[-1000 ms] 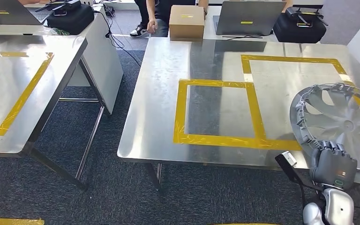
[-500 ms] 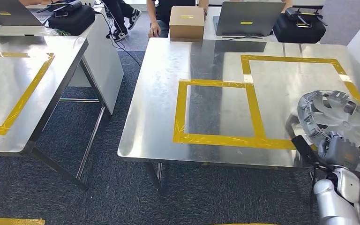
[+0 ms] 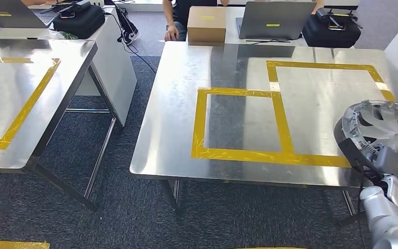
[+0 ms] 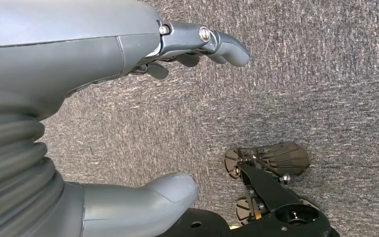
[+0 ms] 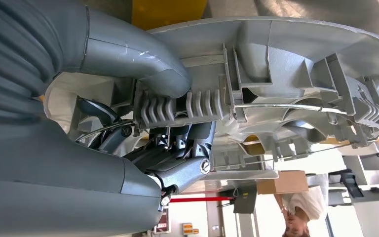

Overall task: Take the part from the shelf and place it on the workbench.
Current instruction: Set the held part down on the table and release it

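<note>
1. Silver wheel cover (image 3: 381, 127) sits at 4 o'clock, over the steel workbench's (image 3: 228, 72) near right edge.
2. Right hand (image 3: 392, 162) grips the cover's rim, thumb and fingers (image 5: 177, 163) clamped across it.
3. Left hand (image 4: 98, 98) hangs above carpet (image 4: 301, 74), fingers apart, holding nothing.

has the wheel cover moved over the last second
Yes. The wheel cover, gripped by the right hand, has shifted right and tipped flatter, clearing more of the yellow tape on the workbench.
</note>
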`<control>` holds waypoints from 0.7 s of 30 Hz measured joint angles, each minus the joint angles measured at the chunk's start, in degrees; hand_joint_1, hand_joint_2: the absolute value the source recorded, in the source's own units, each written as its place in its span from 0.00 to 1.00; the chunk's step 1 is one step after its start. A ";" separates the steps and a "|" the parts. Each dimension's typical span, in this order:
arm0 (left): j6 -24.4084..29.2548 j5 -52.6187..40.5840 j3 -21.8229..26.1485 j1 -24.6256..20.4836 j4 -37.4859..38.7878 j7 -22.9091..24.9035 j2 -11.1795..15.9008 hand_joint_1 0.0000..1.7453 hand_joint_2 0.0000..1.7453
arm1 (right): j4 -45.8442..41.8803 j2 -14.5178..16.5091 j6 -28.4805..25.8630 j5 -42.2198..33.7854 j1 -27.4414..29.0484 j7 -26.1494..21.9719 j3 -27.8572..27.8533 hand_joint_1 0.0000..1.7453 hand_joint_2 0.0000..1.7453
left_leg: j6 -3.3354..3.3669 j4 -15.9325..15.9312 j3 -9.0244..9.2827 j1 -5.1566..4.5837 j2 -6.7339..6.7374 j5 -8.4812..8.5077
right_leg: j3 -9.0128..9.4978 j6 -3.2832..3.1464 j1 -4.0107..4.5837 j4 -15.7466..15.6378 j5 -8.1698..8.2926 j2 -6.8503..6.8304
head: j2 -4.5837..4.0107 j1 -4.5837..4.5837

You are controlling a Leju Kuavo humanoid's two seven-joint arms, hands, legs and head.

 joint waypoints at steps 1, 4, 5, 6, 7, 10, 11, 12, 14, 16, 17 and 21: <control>0.00 0.00 -0.02 0.00 0.00 0.00 0.00 0.00 1.00 | 0.39 -0.15 -0.01 0.00 -0.10 -0.02 -0.01 1.00 1.00 | 0.00 0.00 0.00 0.00 0.00 0.00 | 0.00 0.00 0.00 0.00 0.00 0.00 | 0.00 0.01; 0.00 -0.01 -0.03 0.01 0.00 0.02 0.00 0.00 1.00 | 1.14 -0.40 -0.01 0.00 -0.26 -0.04 -0.01 1.00 1.00 | 0.00 0.00 -0.01 0.00 -0.02 0.00 | 0.00 0.01 0.00 0.00 0.00 0.00 | 0.00 0.01; 0.00 -0.01 -0.03 0.01 0.00 0.02 0.00 0.00 1.00 | 1.32 -0.44 -0.02 0.00 -0.30 -0.04 -0.01 1.00 1.00 | 0.00 0.00 -0.02 0.00 -0.02 0.00 | 0.00 0.01 0.00 0.00 0.00 0.00 | 0.00 0.00; 0.00 0.00 -0.03 0.01 0.00 0.02 0.00 0.00 1.00 | 1.49 -0.45 -0.02 0.00 -0.33 -0.04 -0.01 1.00 1.00 | 0.00 0.00 -0.02 0.00 -0.02 0.00 | 0.00 0.01 0.00 0.00 0.00 0.00 | 0.00 0.01; 0.00 0.01 -0.03 0.01 0.00 0.02 0.00 0.00 1.00 | 1.62 -0.48 -0.03 0.00 -0.35 -0.04 -0.01 1.00 1.00 | 0.01 0.00 -0.02 0.00 -0.02 0.00 | 0.00 0.01 0.00 0.00 0.00 0.00 | 0.00 0.01; 0.00 0.01 -0.03 0.01 0.00 0.02 0.00 0.00 1.00 | 1.98 -0.56 -0.03 0.00 -0.38 -0.04 -0.01 1.00 1.00 | 0.01 0.00 -0.01 0.00 -0.02 0.00 | 0.01 0.01 0.00 0.00 0.00 0.00 | 0.00 0.02; 0.00 0.00 -0.03 0.01 0.00 0.02 0.00 0.00 1.00 | 2.10 -0.57 -0.03 0.00 -0.42 -0.04 -0.01 1.00 1.00 | 0.01 0.00 -0.01 0.00 -0.02 0.00 | 0.01 0.01 0.00 0.00 0.00 0.00 | 0.00 0.02; 0.00 0.00 -0.03 0.01 0.00 0.02 0.00 0.00 1.00 | 2.22 -0.58 -0.03 0.00 -0.46 -0.04 -0.01 1.00 1.00 | 0.01 0.00 -0.01 0.00 -0.02 0.00 | 0.01 0.01 0.00 0.00 0.00 0.00 | 0.00 0.02; 0.00 0.00 -0.04 0.00 0.00 0.02 0.00 0.00 1.00 | 2.45 -0.59 -0.03 0.00 -0.59 -0.04 -0.02 1.00 1.00 | 0.01 0.00 -0.01 0.00 -0.01 0.00 | 0.00 0.01 0.00 0.00 0.00 0.00 | 0.00 0.02; 0.00 0.01 -0.05 0.00 0.00 0.02 0.00 0.00 1.00 | 2.64 -0.59 -0.03 0.00 -0.72 -0.04 -0.05 1.00 1.00 | 0.01 0.00 -0.01 0.00 -0.01 0.00 | 0.00 0.01 0.00 0.00 0.00 0.00 | 0.00 0.01; 0.00 0.01 -0.05 0.00 0.00 0.02 0.00 0.00 1.00 | 2.69 -0.60 -0.03 0.00 -0.76 -0.04 -0.07 1.00 1.00 | 0.01 0.00 -0.01 0.00 -0.02 0.00 | 0.00 0.01 0.00 0.00 0.00 0.00 | 0.00 0.01; 0.00 0.00 -0.05 0.01 0.00 0.02 0.00 0.00 1.00 | 2.78 -0.61 -0.05 0.00 -0.80 -0.04 -0.08 1.00 1.00 | 0.01 0.00 -0.02 0.00 -0.02 0.00 | 0.00 0.01 0.00 0.00 0.00 0.00 | 0.00 0.00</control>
